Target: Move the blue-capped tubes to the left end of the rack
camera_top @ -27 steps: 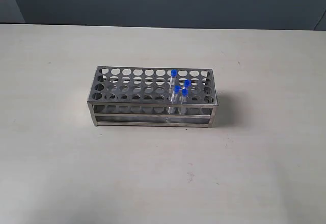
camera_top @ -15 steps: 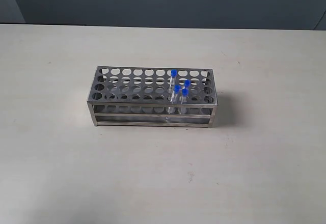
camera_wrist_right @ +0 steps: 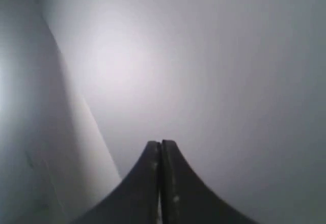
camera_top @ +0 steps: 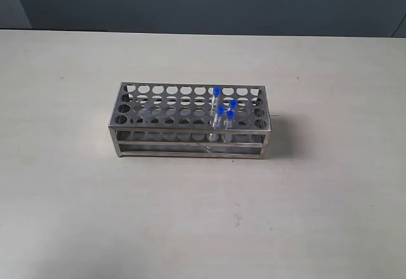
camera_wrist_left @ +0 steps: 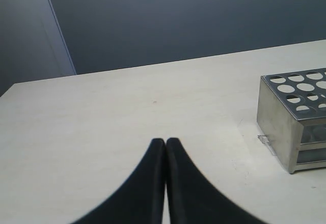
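The silvery steel rack (camera_top: 158, 141) stands in the middle of the pale table. Several blue-capped tubes (camera_top: 221, 118) stand upright in holes towards its right end. Neither arm shows in the exterior view. My left gripper (camera_wrist_left: 165, 141) is shut with nothing in it, above bare table, well away from the rack's end (camera_wrist_left: 277, 117), which shows in the left wrist view. My right gripper (camera_wrist_right: 161, 143) is shut and empty; the right wrist view shows only a blurred grey wall, with no rack or tubes.
A pale table top (camera_top: 76, 196) spreads on all sides of the rack. A dark blue-grey wall (camera_top: 203, 0) runs behind the far table edge. A small clear scrap (camera_wrist_left: 265, 140) lies on the table by the rack's foot.
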Motion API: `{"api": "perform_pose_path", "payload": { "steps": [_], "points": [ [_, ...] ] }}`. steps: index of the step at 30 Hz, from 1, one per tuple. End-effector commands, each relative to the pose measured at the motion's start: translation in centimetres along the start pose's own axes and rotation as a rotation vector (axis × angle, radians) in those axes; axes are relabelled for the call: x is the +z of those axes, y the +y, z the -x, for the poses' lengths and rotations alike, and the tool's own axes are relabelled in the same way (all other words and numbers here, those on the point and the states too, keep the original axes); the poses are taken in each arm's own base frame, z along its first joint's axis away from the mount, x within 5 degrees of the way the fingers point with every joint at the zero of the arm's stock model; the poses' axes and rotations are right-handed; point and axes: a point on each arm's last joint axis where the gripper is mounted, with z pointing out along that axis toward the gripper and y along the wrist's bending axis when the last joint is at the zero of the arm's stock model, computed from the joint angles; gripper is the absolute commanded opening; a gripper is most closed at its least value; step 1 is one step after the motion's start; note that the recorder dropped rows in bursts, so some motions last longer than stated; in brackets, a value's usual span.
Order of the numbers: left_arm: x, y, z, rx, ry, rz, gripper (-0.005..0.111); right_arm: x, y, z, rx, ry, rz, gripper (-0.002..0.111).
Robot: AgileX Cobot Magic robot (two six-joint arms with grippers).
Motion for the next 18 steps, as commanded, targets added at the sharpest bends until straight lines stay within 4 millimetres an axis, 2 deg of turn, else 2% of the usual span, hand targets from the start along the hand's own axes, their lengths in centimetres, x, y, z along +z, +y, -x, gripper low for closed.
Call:
{"api": "perform_pose_path", "payload": {
  "steps": [1,4,6,7,8,10,13,18],
  "points": [
    [-0.1,0.0,0.2,0.003,-0.012,-0.011,0.001,3.7,1.3,2.3,-0.453,0.153,-0.072,0.0],
    [-0.1,0.0,0.2,0.003,-0.012,-0.011,0.001,7.9,2.4,4.1,-0.716,0.165,-0.047,0.0],
    [-0.1,0.0,0.2,0.003,-0.012,-0.011,0.001,10.6,2.8,4.7,-0.733,0.174,-0.047,0.0],
    [-0.1,0.0,0.2,0.003,-0.012,-0.011,0.001,12.6,2.4,4.3,-0.72,0.218,-0.059,0.0],
    [-0.1,0.0,0.2,0.003,-0.012,-0.011,0.001,13.7,2.0,3.7,-0.705,0.265,-0.07,0.0],
    [-0.1,0.0,0.2,0.003,-0.012,-0.011,0.001,16.1,0.3,1.3,-0.671,0.382,-0.097,0.0],
    [-0.1,0.0,0.2,0.003,-0.012,-0.011,0.001,17.9,-1.7,-3.5,-0.7,0.506,-0.043,0.0],
    [-0.1,0.0,0.2,0.003,-0.012,-0.011,0.001,18.7,-3.1,-10.6,-0.67,0.68,0.124,0.003]
  ]
}}
